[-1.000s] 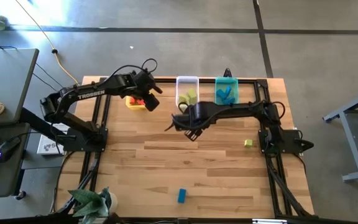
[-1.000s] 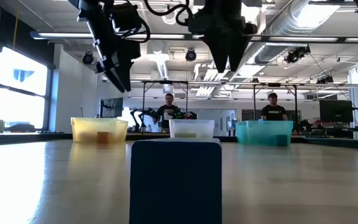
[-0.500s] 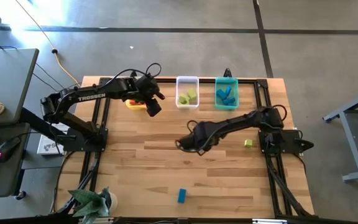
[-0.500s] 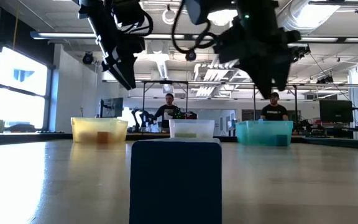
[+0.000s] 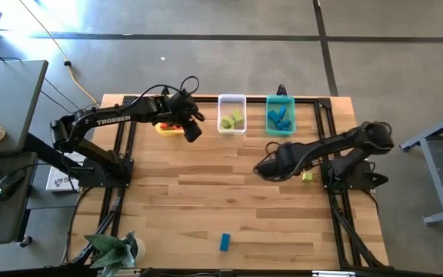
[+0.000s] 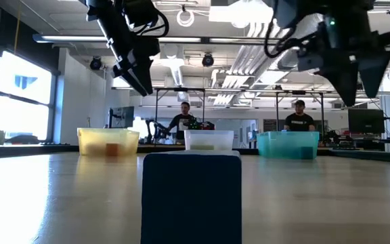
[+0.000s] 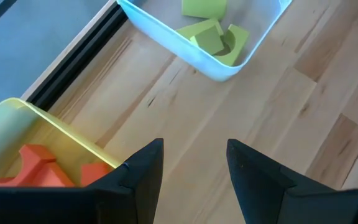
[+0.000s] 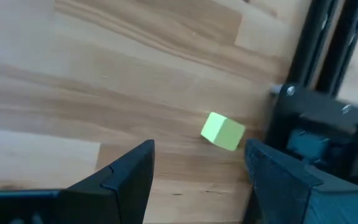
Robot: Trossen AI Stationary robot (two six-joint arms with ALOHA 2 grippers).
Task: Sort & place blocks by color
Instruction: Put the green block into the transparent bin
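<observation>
High view shows the blocks mostly sorted along the top of the frame: red-orange blocks (image 5: pixel 169 125) lie in the yellow bin (image 5: pixel 162 130) left of centre, yellow-green blocks (image 5: pixel 233 119) sit in the clear bin (image 5: pixel 231 98) at top centre, and blue blocks (image 5: pixel 281 117) fill the teal bin (image 5: pixel 281 99) just right of it. Two pieces remain loose on the bench (image 5: pixel 206 192): a yellow-green cube (image 5: pixel 307 177) at the right of the frame beside the right arm's base, and a blue block (image 5: pixel 224 241) at the lower centre, well apart from everything else. That blue block (image 6: pixel 191 198) stands close to the low camera and fills the lower middle of its frame, with the three bins in a row far behind it. Nearest the loose cube is the right hand (image 5: pixel 266 167), hanging above the bench right of centre; its wrist view shows the two fingers (image 8: pixel 126 171) spread wide with nothing between them and the yellow-green cube (image 8: pixel 223 131) on the wood ahead. Over at the upper left, the left hand (image 5: pixel 191 131) hovers between the yellow bin and the clear bin, its fingers (image 7: pixel 142 168) likewise parted and empty, with the yellow bin's corner (image 7: pixel 55 127) and the clear bin (image 7: pixel 185 53) both in its wrist view.
</observation>
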